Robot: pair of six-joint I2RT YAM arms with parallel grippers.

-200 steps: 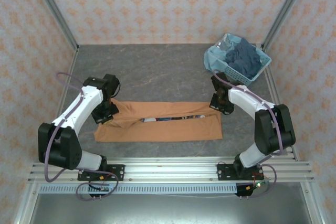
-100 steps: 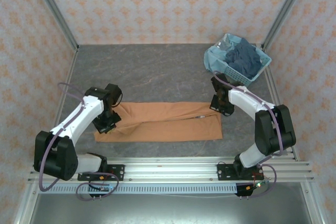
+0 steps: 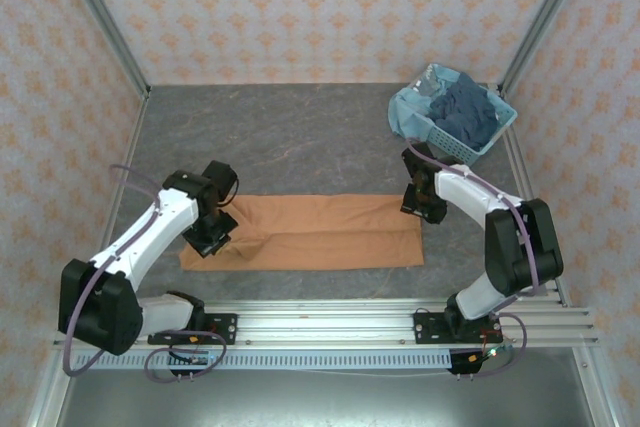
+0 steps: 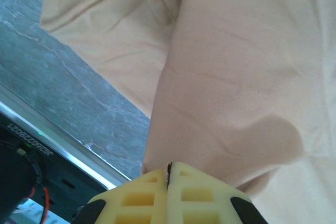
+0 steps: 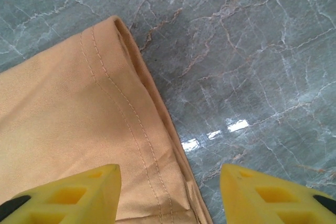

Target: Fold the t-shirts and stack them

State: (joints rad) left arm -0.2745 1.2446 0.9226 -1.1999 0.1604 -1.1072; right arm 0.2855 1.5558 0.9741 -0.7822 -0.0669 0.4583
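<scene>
An orange-tan t-shirt (image 3: pixel 320 232) lies on the table as a long folded strip, plain side up. My left gripper (image 3: pixel 209 235) sits at its left end, shut on a pinched fold of the orange cloth (image 4: pixel 226 87); the jaws (image 4: pixel 169 170) meet with cloth between them. At the strip's right end, my right gripper (image 3: pixel 419 207) stands open. In its wrist view its fingers (image 5: pixel 168 182) straddle the stitched hem corner (image 5: pixel 131 124) and touch nothing. A dark navy t-shirt (image 3: pixel 466 112) and a pale blue one (image 3: pixel 408 113) are heaped in the basket.
The light blue slotted basket (image 3: pixel 457 146) stands at the back right, close behind my right arm. Grey marble tabletop (image 3: pixel 300 137) stretches behind the strip. An aluminium rail (image 3: pixel 320 322) runs along the near edge, and patterned walls close in the sides.
The far half of the orange shirt has been laid over, covering the printed gap. My left gripper moved nearer and rightward with its fold. My right gripper opened and released the hem.
</scene>
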